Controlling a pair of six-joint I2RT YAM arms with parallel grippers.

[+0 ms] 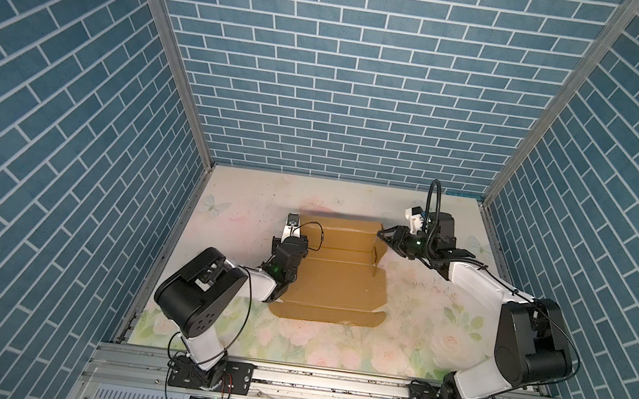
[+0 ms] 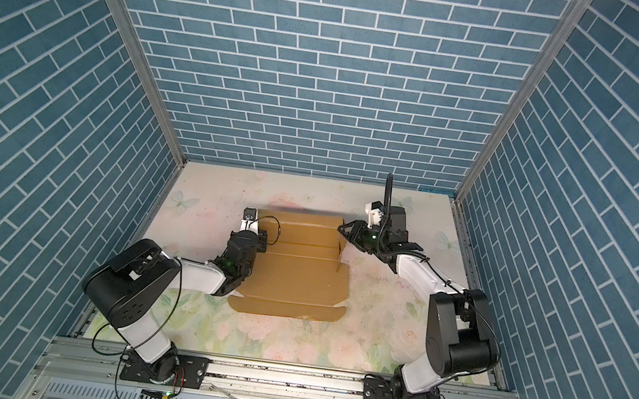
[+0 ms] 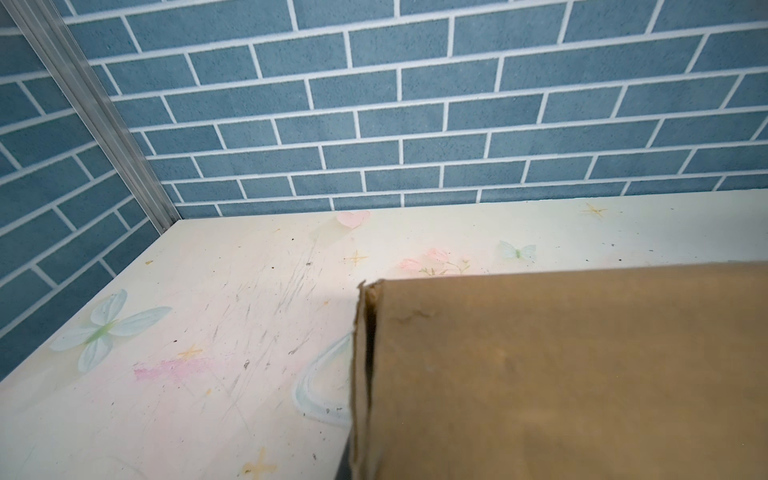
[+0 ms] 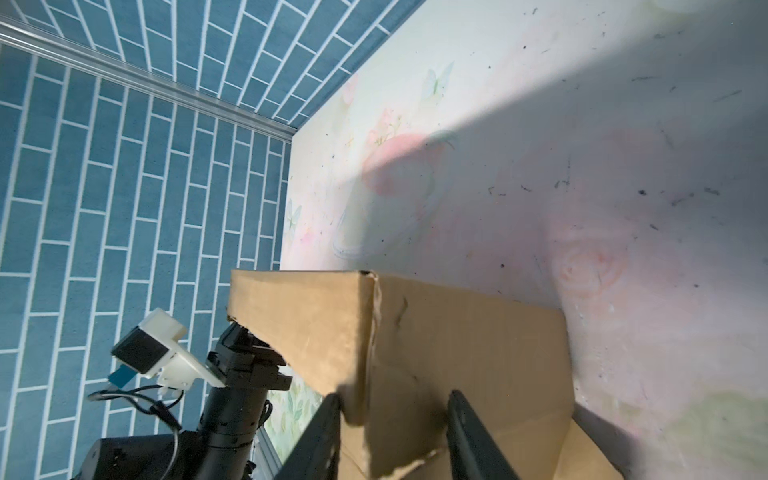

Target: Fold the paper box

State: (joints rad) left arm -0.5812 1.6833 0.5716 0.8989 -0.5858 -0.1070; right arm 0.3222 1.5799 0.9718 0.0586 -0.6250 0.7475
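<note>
Straddling a raised corner of the paper box point(image 1: 340, 283), the right pincer point(image 4: 392, 401) stands released, cardboard between its fingers point(image 4: 469, 428). The left pincer point(image 1: 294, 247) is clenched at the box's opposite side, its hold hidden. Between both pincers the box rests on the bench point(image 1: 246, 199).

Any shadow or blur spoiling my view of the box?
Right wrist view: a broad shadow covers the table around the paper box, and the right claw is dark and soft. Left wrist view: even light, box soft up close. Both top views: sharp, thin shadow behind the box.
</note>
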